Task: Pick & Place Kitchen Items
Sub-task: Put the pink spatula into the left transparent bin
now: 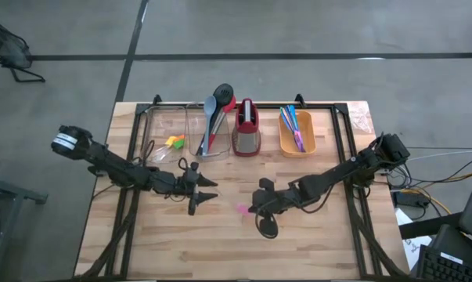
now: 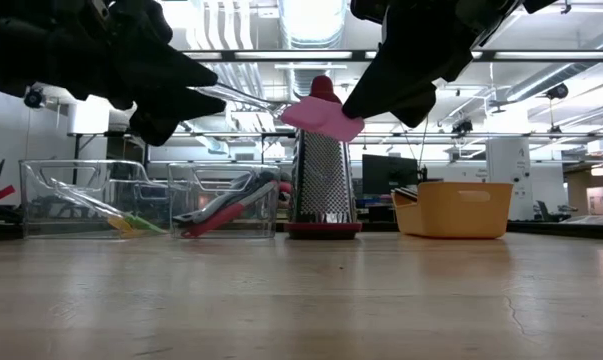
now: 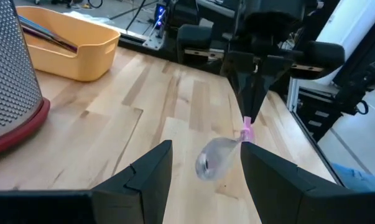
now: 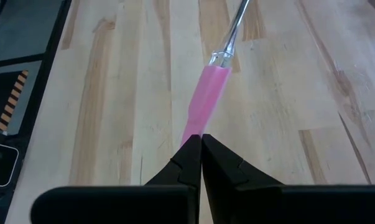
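A small spatula with a pink blade and a clear handle (image 3: 211,159) hangs in the air over the middle of the table. My right gripper (image 1: 254,207) is shut on its blade end. My left gripper (image 1: 212,193) stands open at the spatula's other end. The handle's end lies between its two fingers (image 3: 151,168), with a gap showing on either side. In the low view the pink blade (image 2: 321,116) floats well above the tabletop between the two dark grippers. My right gripper pinches the free end of the pink blade (image 4: 196,129) between its two fingertips. The fingers come slanting down from the table's right and lie along the spatula. The spatula is lifted clear of the table, roughly level, its handle pointing toward the table's left.
Along the far edge stand a clear bin with small yellow and green spatulas (image 1: 174,142), a clear bin with long-handled spoons (image 1: 212,125), a red-and-grey grater (image 1: 246,129) and an orange bin of thin cutlery (image 1: 297,131). Bare wood lies near the front edge (image 1: 236,251).
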`<state>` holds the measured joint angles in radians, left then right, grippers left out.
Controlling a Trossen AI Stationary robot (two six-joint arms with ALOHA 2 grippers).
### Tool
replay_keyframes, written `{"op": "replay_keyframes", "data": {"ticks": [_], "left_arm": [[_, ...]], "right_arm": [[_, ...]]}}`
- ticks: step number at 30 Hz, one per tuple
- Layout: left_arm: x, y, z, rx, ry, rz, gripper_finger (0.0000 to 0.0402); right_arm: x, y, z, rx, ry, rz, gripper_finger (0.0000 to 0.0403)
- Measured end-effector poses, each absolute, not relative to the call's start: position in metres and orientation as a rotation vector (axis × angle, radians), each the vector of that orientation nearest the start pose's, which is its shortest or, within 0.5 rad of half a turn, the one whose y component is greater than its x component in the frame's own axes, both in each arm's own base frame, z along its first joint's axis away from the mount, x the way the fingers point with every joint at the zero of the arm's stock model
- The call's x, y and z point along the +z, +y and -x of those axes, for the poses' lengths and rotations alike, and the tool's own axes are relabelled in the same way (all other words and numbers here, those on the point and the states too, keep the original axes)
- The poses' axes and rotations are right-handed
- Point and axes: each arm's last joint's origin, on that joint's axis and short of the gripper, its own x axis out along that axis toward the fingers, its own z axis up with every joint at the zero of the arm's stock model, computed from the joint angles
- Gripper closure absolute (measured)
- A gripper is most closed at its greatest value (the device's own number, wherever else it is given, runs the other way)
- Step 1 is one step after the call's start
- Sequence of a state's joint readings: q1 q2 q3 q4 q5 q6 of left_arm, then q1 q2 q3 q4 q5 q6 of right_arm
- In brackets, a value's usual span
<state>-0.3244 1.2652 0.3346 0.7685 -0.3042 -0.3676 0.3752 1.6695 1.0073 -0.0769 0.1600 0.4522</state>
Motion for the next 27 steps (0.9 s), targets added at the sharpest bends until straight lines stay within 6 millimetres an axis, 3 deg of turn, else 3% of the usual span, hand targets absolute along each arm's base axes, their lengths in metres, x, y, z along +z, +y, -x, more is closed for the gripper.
{"op": "replay_keyframes", "data": {"ticks": [9, 24, 27], "left_arm": [[0.1825, -0.0663, -0.2231, -0.008, 0.15, 0.32, 0.0222], [0.1825, -0.0664, -0.2231, -0.045, 0.152, 0.29, 0.0373], [0.1835, -0.0664, -0.2233, -0.047, 0.142, 0.281, 0.0386]], "right_arm": [[0.198, 0.123, -0.3249, 0.04, 0.742, -0.235, 0.0395], [0.1978, 0.1226, -0.3248, 0.035, 0.744, -0.234, 0.0395], [0.1979, 0.1224, -0.325, 0.033, 0.743, -0.238, 0.0392]]}}
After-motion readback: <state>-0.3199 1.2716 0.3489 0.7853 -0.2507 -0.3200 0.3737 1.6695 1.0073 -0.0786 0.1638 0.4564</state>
